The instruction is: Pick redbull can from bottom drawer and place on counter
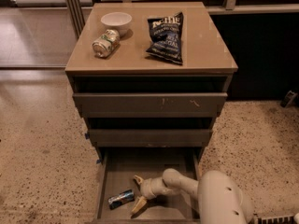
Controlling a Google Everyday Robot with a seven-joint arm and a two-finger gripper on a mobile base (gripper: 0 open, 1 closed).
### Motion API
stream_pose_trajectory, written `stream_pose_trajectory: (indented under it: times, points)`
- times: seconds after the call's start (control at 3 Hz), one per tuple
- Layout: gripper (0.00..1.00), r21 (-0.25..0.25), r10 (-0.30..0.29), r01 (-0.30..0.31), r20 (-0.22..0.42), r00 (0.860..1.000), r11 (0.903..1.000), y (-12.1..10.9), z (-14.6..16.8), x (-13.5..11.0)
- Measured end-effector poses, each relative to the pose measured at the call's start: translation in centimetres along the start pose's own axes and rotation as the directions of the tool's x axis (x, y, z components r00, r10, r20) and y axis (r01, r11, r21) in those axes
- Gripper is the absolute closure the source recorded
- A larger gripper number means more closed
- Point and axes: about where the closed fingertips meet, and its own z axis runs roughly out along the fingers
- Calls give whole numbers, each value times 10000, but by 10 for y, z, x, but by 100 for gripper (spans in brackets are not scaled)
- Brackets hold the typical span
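Note:
The redbull can (121, 199), slim and blue-and-silver, lies on its side at the front left of the open bottom drawer (159, 164). My gripper (138, 192) is inside the drawer just right of the can, pointing left, with its two tan fingers (138, 204) spread apart and nothing between them. The white arm reaches in from the lower right. The tan counter (205, 45) is the cabinet's top.
On the counter stand a white bowl (116, 21), a fatter green-and-silver can (105, 43) on its side, and a dark chip bag (166, 37). The two upper drawers (149, 104) are slightly pulled out. Speckled floor surrounds the cabinet; a dark wall is behind right.

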Motion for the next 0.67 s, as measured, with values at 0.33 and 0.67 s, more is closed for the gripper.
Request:
stream_pose_trajectory:
  times: [0.33,0.67]
  points:
    - [19,-429,-134,141,158,9998,9990,1,18,-5]
    - [42,-606,-207,221,225,9995,9979,0,26,-7]
